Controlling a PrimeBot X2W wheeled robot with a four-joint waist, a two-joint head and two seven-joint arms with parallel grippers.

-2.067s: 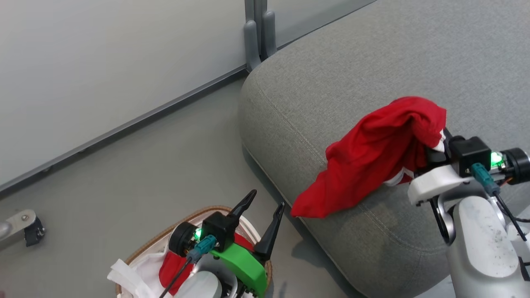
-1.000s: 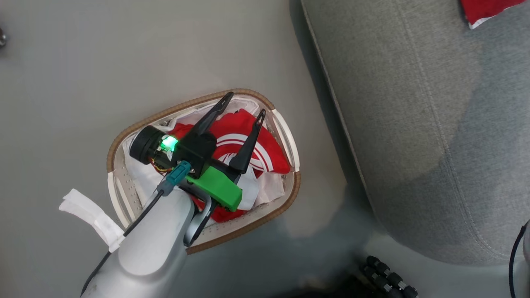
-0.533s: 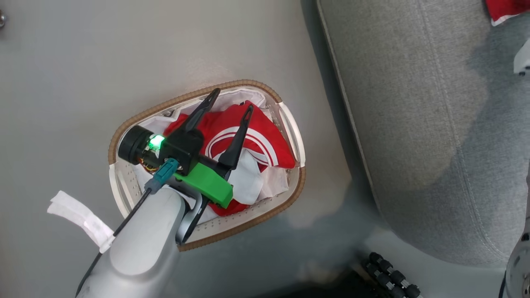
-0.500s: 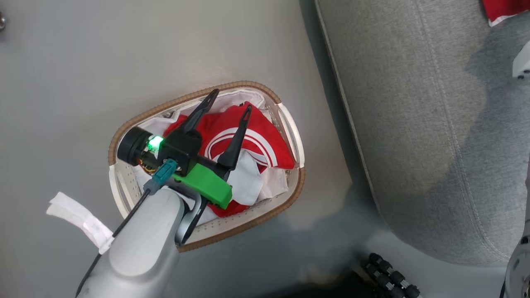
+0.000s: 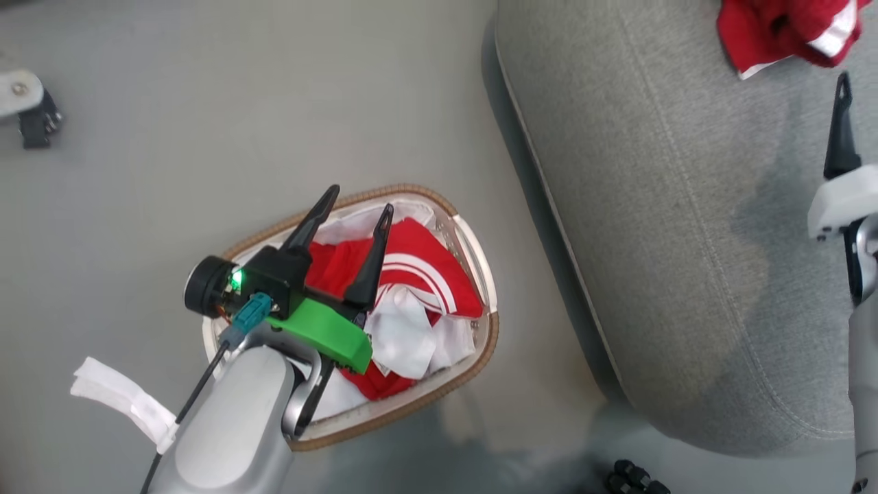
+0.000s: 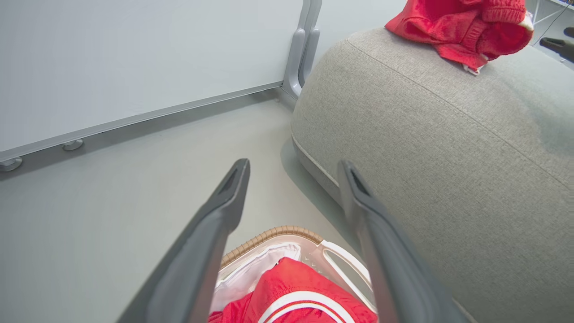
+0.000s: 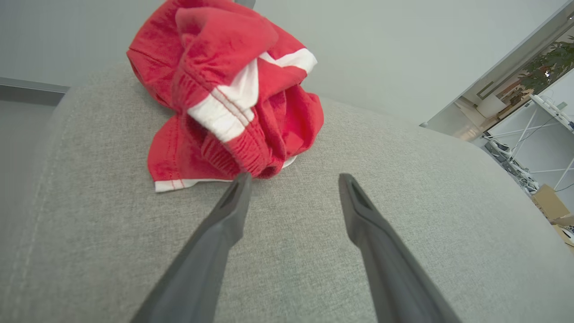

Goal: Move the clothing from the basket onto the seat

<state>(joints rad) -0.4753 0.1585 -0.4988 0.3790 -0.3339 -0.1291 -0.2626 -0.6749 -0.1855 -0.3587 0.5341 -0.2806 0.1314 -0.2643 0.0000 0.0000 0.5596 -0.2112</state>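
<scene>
One delivered, one left
Head view: left claw (image 5: 361,199), fingers apart, hovers over the striped garment (image 5: 418,271) in the basket (image 5: 491,339). Left wrist view: the dropped garment (image 6: 457,27) lies on the seat (image 6: 426,134). Right wrist view: right claw (image 7: 294,179) just sprang apart, releasing it.

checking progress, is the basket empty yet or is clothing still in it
Not empty: a red garment with white stripes lies bunched inside the basket.

Bright, even, diffuse light. A soft grey shadow lies on the floor (image 5: 521,446) behind the left gripper (image 5: 361,199). Wrist views bend at edges; fingers (image 6: 197,269) blur near the lens.
</scene>
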